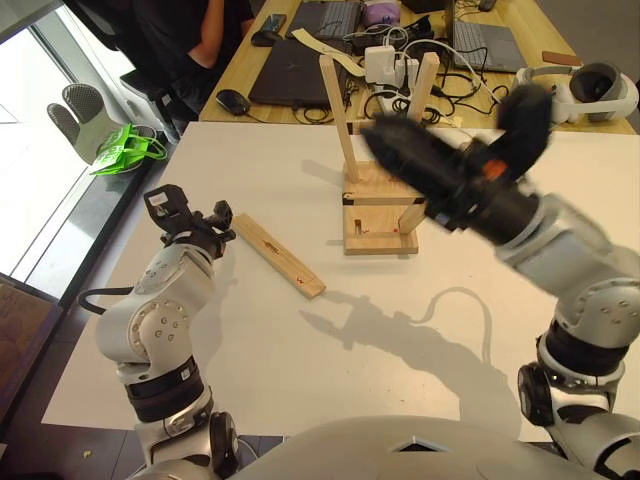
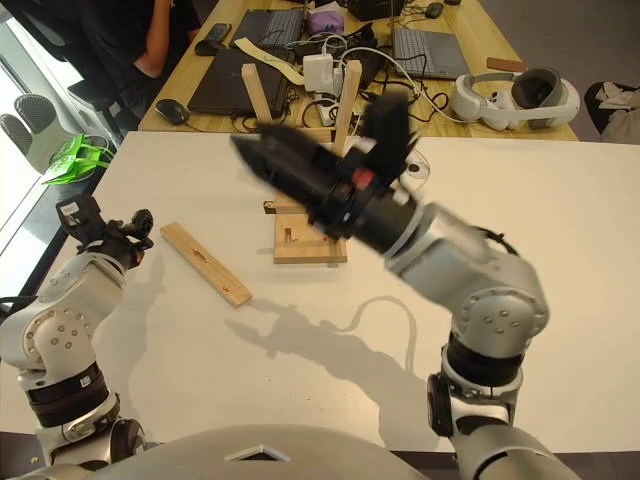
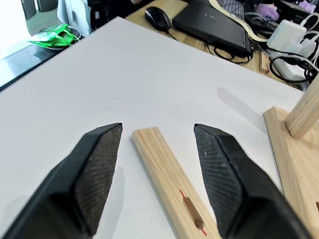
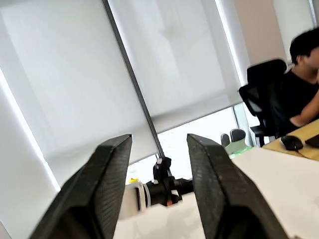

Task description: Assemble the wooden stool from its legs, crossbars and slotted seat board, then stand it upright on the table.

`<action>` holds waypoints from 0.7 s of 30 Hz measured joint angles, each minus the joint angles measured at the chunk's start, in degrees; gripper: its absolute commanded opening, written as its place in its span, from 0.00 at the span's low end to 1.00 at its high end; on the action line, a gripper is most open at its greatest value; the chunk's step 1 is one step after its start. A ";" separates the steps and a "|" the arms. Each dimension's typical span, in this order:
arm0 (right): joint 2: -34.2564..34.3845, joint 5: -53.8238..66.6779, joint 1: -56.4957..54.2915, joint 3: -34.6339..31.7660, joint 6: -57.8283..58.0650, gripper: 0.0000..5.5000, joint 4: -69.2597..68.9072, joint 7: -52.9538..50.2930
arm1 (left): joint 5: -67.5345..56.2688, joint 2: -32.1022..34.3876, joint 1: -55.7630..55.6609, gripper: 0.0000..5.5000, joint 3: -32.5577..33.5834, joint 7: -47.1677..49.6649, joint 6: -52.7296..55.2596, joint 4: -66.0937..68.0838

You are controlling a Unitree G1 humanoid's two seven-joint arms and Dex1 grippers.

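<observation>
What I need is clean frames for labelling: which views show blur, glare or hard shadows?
Left eye view: the right gripper is smeared by blur, its shadow hard-edged on the table. Right wrist view: bright blinds backlight the dark fingers. Left wrist view: the wooden bar is crisp.

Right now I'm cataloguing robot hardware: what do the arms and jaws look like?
Left arm and right arm have rounded silver-grey shells with black joint rings; the right gripper is black with an orange mark. The jaws are black wedges with textured inner faces.
</observation>
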 measured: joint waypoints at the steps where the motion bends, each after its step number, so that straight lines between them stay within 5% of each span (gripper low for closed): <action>1: -0.11 -4.18 2.03 3.96 -0.22 0.43 -0.15 0.17 | 1.47 0.05 -0.26 0.48 -0.24 -0.02 -1.58 -0.03; 7: 3.91 -24.64 6.43 21.36 -6.91 0.61 8.49 2.22 | 8.52 0.00 -0.62 0.48 -4.36 -1.47 -6.57 -0.78; 11: 6.01 -36.91 7.43 31.17 -10.99 0.62 17.82 4.33 | 10.57 -1.21 -0.91 0.48 -6.20 -2.77 -7.56 -0.93; 21: 13.95 -56.42 2.34 40.70 -15.37 0.62 41.87 8.73 | 13.54 -3.57 -3.98 0.48 -7.69 -4.63 -7.95 -0.45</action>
